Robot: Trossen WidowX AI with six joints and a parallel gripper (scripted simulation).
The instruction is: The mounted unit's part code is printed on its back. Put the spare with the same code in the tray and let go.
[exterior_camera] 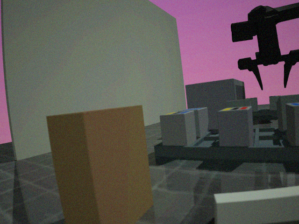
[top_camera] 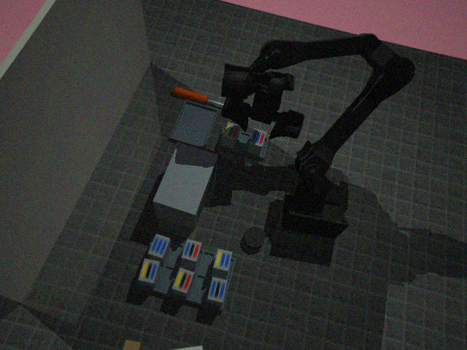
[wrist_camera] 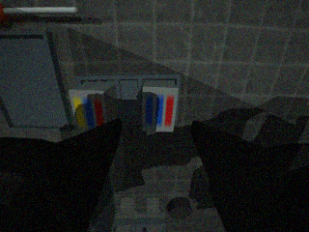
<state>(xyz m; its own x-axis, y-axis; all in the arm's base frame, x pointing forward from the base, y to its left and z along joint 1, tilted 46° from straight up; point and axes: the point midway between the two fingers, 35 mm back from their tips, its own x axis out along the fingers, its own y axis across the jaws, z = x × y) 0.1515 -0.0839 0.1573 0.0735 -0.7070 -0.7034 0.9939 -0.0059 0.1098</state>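
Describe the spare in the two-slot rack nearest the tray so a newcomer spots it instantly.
Find the shallow grey tray beside the orange-handled screwdriver. Right next to it sits a small dark two-slot rack holding two grey blocks under the open black gripper. The spare you want is the block on the tray side, with yellow, blue and red stripes; its neighbour has no yellow.
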